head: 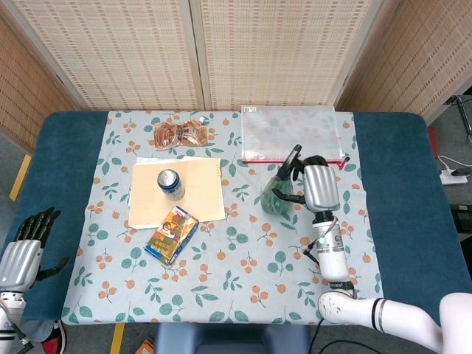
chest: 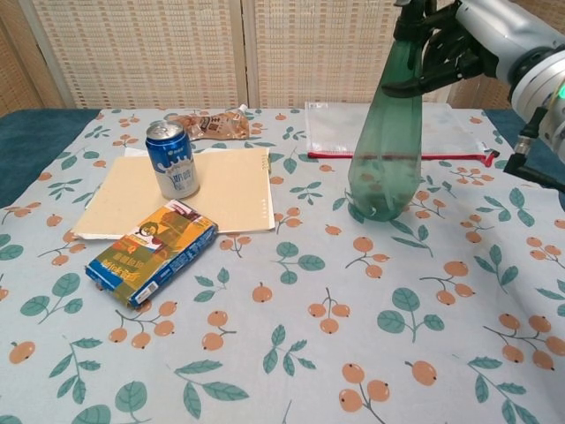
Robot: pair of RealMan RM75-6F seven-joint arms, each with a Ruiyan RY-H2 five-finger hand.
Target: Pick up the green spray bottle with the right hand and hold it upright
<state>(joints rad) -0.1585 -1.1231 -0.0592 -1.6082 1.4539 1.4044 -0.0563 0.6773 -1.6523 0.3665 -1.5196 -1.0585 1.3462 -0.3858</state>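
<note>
The right hand [chest: 459,44] grips the translucent green plastic spray bottle [chest: 387,141] by its neck, lifted off the floral tablecloth [chest: 291,336] toward the table's far right, near upright. I'd judge the lift done; now I'm lowering it toward the tablecloth. The nozzle is cut off above. The left hand [head: 26,247] hangs open off the table's left edge.

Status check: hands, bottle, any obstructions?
Right hand grips green spray bottle at neck, near upright above tablecloth. Left hand idle, holding nothing. Nothing close around bottle.
</note>
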